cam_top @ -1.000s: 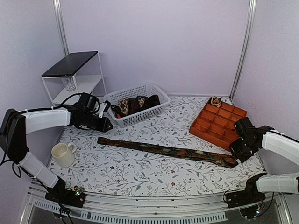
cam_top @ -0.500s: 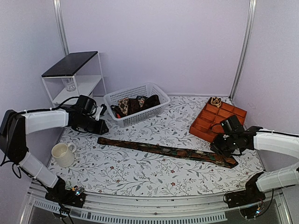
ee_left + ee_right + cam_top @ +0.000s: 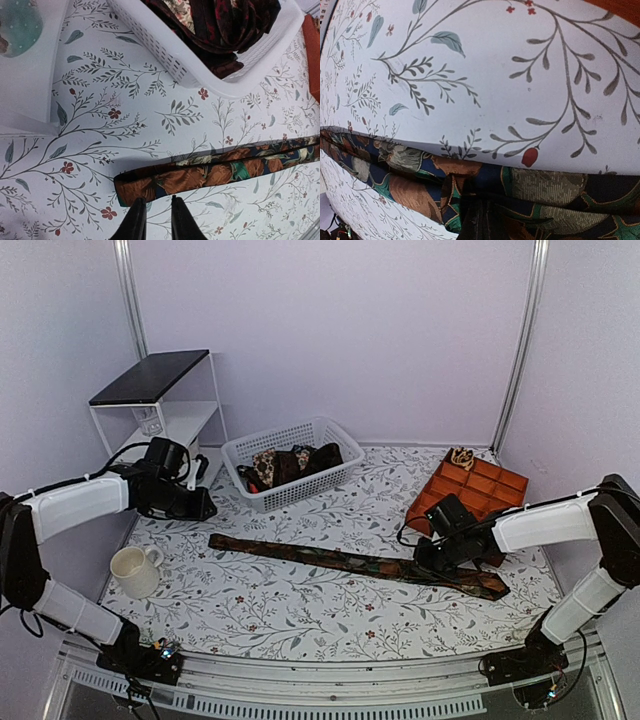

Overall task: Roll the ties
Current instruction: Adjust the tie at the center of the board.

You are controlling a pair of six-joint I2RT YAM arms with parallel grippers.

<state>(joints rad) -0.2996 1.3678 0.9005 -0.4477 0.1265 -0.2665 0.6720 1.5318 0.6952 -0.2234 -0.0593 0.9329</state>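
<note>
The left gripper [image 3: 203,510] [image 3: 154,220] hangs some way above the table [image 3: 300,610], its fingers [image 3: 134,220] a narrow slit apart with nothing between them. The narrow end of the tie [image 3: 210,175] [image 3: 350,562] lies just ahead of their tips. A second ago this gripper was nearer the basket [image 3: 290,455]; it has drawn back toward the shelf [image 3: 155,400].

The right gripper [image 3: 425,560] sits low over the tie's wider half, so close that its wrist view is filled with the leaf print [image 3: 420,170] – the jaws are shut, but whether they are pinching the cloth I cannot tell. A second ago it was out by the tie's broad tip, beside the tray [image 3: 470,502]; it has since swung inward along the tie.

The tie has not moved. It lies flat and unrolled, slanting across the table from near the left gripper to in front of the tray.

Counted: one tie laid out, one rolled tie [image 3: 462,456] in the tray's far corner compartment, and a heap of ties [image 3: 290,462] [image 3: 220,25] in the basket – too tangled to number. One basket, one tray, one mug [image 3: 135,570], one shelf.
</note>
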